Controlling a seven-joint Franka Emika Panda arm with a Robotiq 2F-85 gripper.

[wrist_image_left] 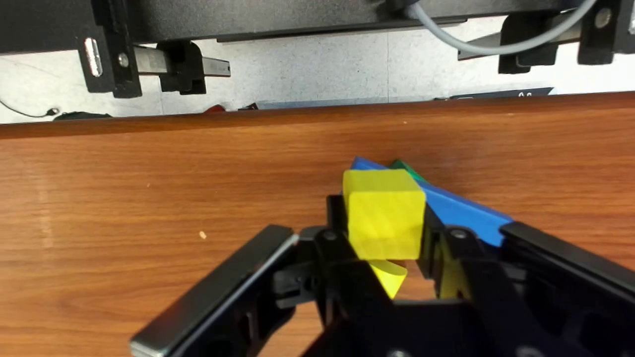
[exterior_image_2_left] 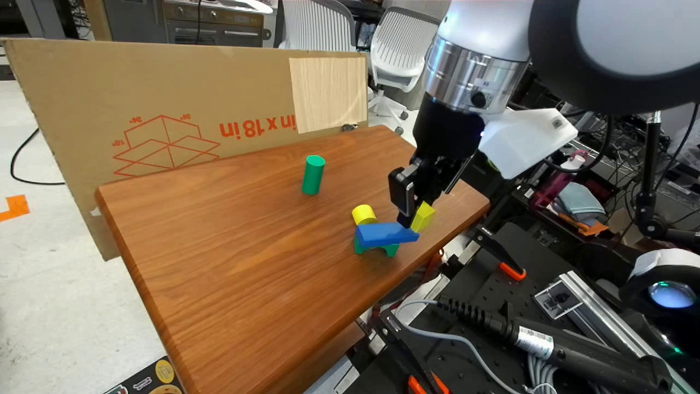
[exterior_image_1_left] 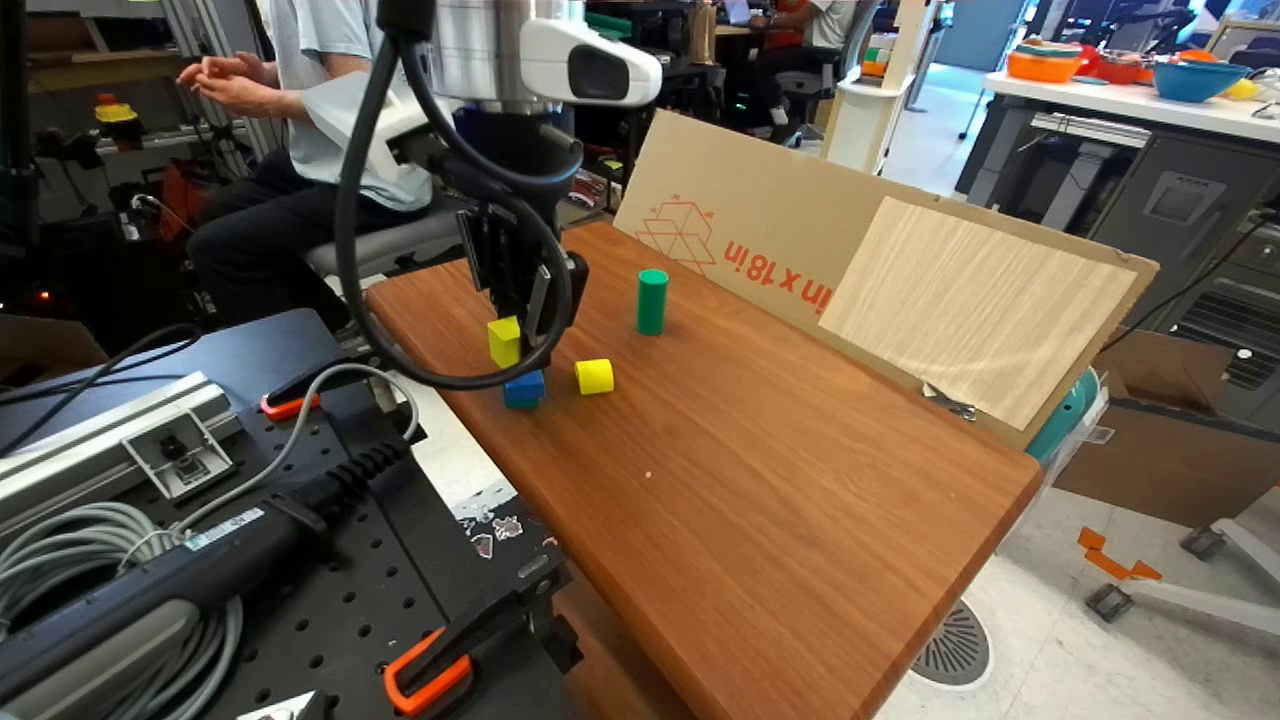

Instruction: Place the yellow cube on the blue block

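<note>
Wood tabletop (exterior_image_1_left: 760,520), printed cardboard panel (exterior_image_2_left: 197,93) standing along one long edge, black perforated bench (exterior_image_1_left: 350,640) opposite with a gap. Speckled white tile floor (exterior_image_1_left: 1050,660), round grey floor grille (exterior_image_1_left: 955,650). White-topped counter (exterior_image_1_left: 1120,98), grey cabinet (exterior_image_1_left: 1150,240) beneath. Two white slatted office chairs (exterior_image_2_left: 402,46) beyond the cardboard in an exterior view.

You have bright, even room light, and it falls from above: in both exterior views the green cylinder (exterior_image_1_left: 651,310) has a lighter top than side. Shadows on the surface (exterior_image_2_left: 246,262) are faint and soft. In an exterior view you get glints on the steel ring (exterior_image_2_left: 473,68) and a bluish glare in the lens (exterior_image_2_left: 671,294); the lettering (exterior_image_2_left: 257,129) there reads crisply. In your wrist view the floor (wrist_image_left: 317,74) is pale and very bright, the surface's grain is fairly sharp, and the claw (wrist_image_left: 385,229) and cube (wrist_image_left: 384,213) look soft, slightly out of focus.
</note>
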